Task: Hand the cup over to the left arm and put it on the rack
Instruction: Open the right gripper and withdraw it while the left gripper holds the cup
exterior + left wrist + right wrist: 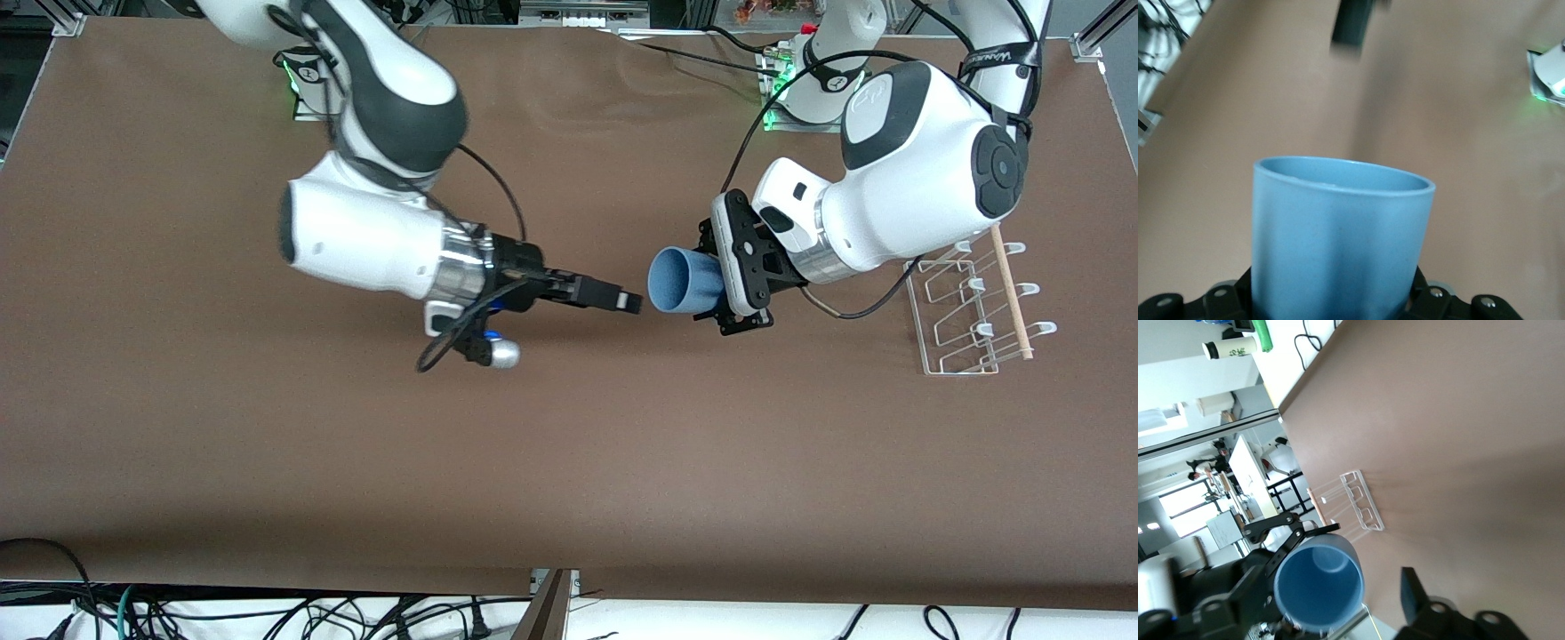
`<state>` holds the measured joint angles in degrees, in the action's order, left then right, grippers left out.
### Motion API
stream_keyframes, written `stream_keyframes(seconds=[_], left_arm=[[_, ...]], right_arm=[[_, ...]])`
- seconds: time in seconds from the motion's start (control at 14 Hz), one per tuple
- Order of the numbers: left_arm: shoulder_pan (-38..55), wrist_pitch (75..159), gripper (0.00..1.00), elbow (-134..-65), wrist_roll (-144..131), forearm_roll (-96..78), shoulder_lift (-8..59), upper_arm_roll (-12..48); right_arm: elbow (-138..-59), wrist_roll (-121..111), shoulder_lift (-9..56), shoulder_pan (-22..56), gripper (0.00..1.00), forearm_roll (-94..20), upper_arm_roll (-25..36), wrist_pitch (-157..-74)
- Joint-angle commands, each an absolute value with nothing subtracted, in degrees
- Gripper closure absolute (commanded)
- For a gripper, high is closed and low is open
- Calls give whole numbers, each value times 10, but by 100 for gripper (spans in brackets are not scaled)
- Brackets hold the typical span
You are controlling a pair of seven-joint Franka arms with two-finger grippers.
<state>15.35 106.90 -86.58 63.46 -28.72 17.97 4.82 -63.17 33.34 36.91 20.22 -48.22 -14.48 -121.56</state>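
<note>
My left gripper (718,286) is shut on the base end of the light-blue cup (680,280) and holds it on its side above the middle of the table. The cup's open mouth faces my right gripper (628,301). That gripper is open and empty, its tips a short gap from the rim. In the left wrist view the cup (1338,227) fills the lower half. In the right wrist view I look into the cup (1318,587), with one finger (1410,590) beside it. The white wire rack (969,311) stands on the table at the left arm's end, partly under that arm.
The brown table cover (569,462) spreads wide nearer the front camera. Both arm bases with green lights (298,84) stand along the table's edge by the robots. Cables (356,618) hang below the front edge. The rack also shows in the right wrist view (1361,500).
</note>
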Motion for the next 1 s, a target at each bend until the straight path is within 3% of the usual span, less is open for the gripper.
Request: stream_keyframes(seconds=[0.0, 0.07, 0.43, 0.71, 0.93], left_arm=[[142, 1012, 90, -852, 620, -219, 182, 45], [140, 983, 94, -852, 598, -186, 182, 45], [144, 877, 95, -852, 520, 44, 190, 46], [144, 803, 91, -858, 487, 239, 217, 47], [148, 698, 91, -866, 442, 371, 255, 47]], right_arm=[[-637, 294, 347, 138, 0, -455, -149, -1110], [-637, 267, 341, 114, 0, -420, -150, -1076], [-638, 225, 328, 39, 0, -249, -147, -958], [-698, 191, 269, 31, 0, -105, -105, -952], [-774, 190, 208, 29, 0, 17, -78, -955]])
